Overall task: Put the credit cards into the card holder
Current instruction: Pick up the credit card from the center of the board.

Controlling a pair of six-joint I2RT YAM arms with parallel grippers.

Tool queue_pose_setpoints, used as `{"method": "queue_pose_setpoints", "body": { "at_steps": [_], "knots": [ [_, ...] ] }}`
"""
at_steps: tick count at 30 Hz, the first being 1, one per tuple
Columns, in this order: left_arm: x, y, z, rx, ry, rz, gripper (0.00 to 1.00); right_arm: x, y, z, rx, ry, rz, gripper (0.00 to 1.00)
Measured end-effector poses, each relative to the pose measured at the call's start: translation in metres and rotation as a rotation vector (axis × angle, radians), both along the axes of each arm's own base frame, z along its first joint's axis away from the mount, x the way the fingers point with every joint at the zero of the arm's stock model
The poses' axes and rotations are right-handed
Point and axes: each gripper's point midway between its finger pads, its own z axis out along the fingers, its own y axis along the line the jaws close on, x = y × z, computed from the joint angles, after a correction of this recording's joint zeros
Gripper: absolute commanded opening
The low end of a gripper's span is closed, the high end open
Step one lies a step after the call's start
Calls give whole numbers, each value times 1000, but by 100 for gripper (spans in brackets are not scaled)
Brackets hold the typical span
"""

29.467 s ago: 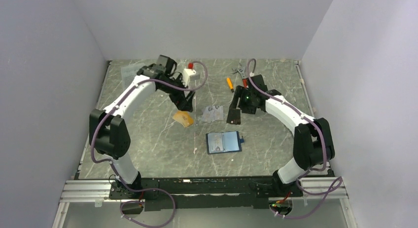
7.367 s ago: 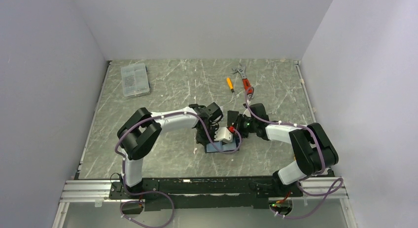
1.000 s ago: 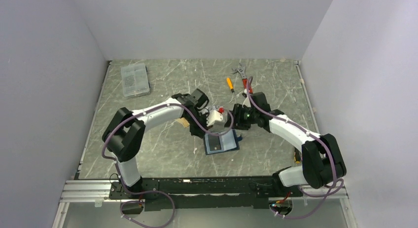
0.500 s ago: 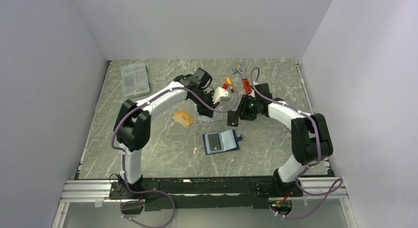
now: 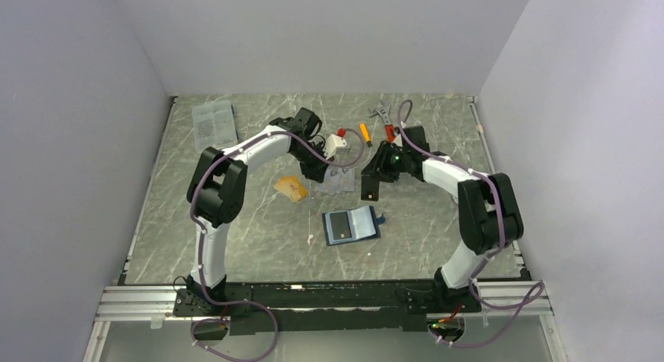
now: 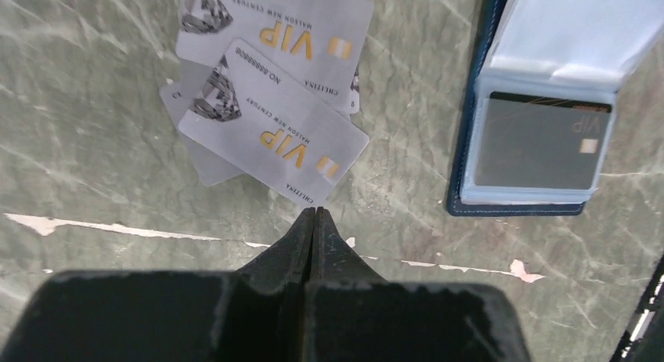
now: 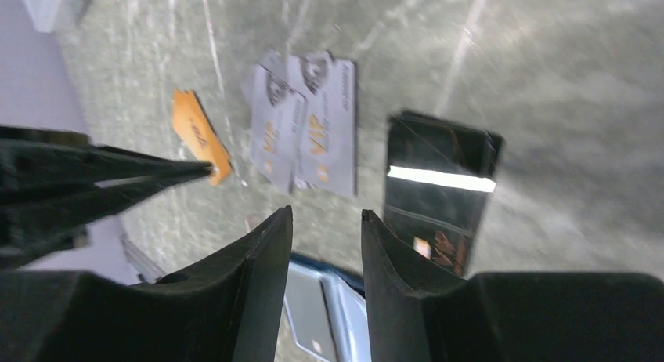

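Observation:
The card holder (image 5: 354, 224) lies open on the table with a black card (image 6: 542, 141) inside its clear sleeve (image 6: 548, 80). Behind it lie loose credit cards: an orange one (image 5: 291, 188), overlapping silver VIP ones (image 6: 274, 141), and a black stack (image 5: 370, 188). My left gripper (image 6: 315, 211) is shut and empty, its tip just short of the nearest silver card's edge. My right gripper (image 7: 326, 215) is open with nothing between its fingers. It hovers beside the black stack (image 7: 438, 191), with the holder (image 7: 321, 307) seen below it.
A clear grey compartment box (image 5: 214, 121) sits at the back left. An orange screwdriver (image 5: 364, 132) and a red-handled adjustable wrench lie at the back, near the right arm. My left gripper's shut fingers (image 7: 117, 178) reach in from the left of the right wrist view.
Both grippers have pulled back from over the card holder to the loose cards behind it. The holder now lies uncovered with the black card in its sleeve. The right jaws narrowed slightly.

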Motion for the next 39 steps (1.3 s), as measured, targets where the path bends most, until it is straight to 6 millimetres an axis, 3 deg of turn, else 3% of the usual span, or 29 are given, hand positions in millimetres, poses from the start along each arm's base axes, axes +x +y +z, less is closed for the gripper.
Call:
{"method": "queue_pose_setpoints", "body": {
  "at_steps": [4,12,21,29,39],
  "knots": [
    [-7,9,-20,45,5,-10,2,18,29,-5,80,16,28,41],
    [-1,8,-29,69,-37,-23,2,7,85,-24,126,95,120,45],
    [2,6,-37,141,-110,-63,0,37,89,-23,118,85,91,45],
    [1,-2,-45,192,-116,-92,0,36,80,-31,95,123,70,46],
    [0,-3,-46,211,-105,-126,0,48,85,-35,94,116,84,45]
  ]
}}
